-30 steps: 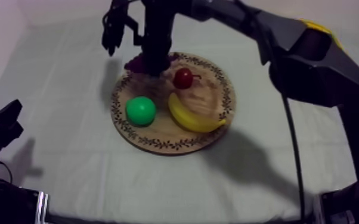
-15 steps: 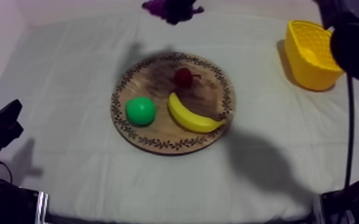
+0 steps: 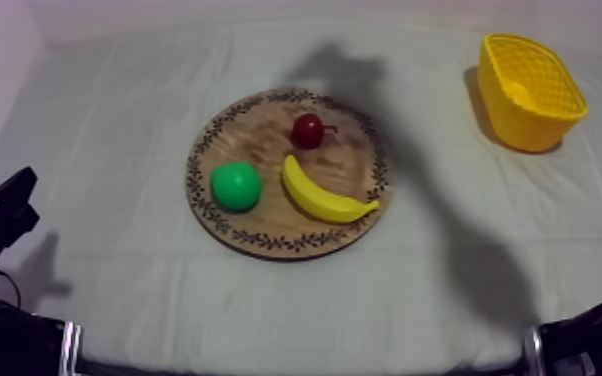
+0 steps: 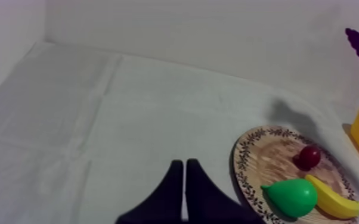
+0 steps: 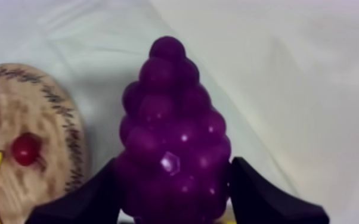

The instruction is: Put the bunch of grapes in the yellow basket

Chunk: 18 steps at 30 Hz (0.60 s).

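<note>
Fig.: carry phase, grapes in transit. We are gripping the bunch of grapes (image 5: pixel 171 131) in the right gripper (image 5: pixel 176 173), whose two black fingers (image 5: pixel 86 199) are pressing on opp. sides of the bunch's broad end, w/ the tapered tip pointing away from the wrist. The bunch is hanging in the air over bare cloth (image 3: pixel 115 90), clear of the wooden board (image 3: pixel 265 228) and just past its patterned rim. From the left wrist it is showing high over the table on the basket's side of the board, i.e. not yet in the yellow basket (image 3: pixel 530 120). The left gripper (image 4: pixel 183 168) is resting at its own side, fingers lying together as a narrow wedge on nothing. Lying on the board: pear (image 3: pixel 236 186), banana (image 3: pixel 325 195), small red fruit (image 3: pixel 308 130). Handling, as we are judging it: a toy bunch, prob. light, fairly stiff, not fragile. The skin is looking glossy, so possibly slippery, but the knobbly berries are giving the fingers something to bite on. Best hold is across the widest part, as here; nearer the narrow tip the taper would prob. be squeezing it out of the jaws.
</note>
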### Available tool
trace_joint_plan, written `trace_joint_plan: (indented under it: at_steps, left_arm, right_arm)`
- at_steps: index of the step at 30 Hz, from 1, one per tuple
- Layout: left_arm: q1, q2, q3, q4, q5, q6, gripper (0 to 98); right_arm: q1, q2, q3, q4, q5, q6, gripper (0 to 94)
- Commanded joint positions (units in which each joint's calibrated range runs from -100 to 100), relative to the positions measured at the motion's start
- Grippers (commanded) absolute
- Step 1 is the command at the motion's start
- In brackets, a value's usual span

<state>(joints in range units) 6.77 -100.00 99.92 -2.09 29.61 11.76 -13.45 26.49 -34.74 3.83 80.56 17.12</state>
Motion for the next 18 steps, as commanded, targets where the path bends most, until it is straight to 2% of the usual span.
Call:
trace_joint_plan:
  at_steps: [1, 9, 18]
  left_arm:
    - [0.0, 0.0, 0.0, 0.02, 0.1, 0.0, 0.1]
    - [0.0, 0.0, 0.0, 0.02, 0.1, 0.0, 0.1]
    - [0.0, 0.0, 0.0, 0.02, 0.1, 0.0, 0.1]
  right_arm:
    - [2.3, -1.1, 1.2, 0.2, -1.1, -0.5, 27.0]
    - [7.7, -3.8, 6.1, 0.7, -4.7, -2.9, 27.0]
    - [12.5, -5.3, 12.0, 3.1, -9.7, -7.4, 27.3]
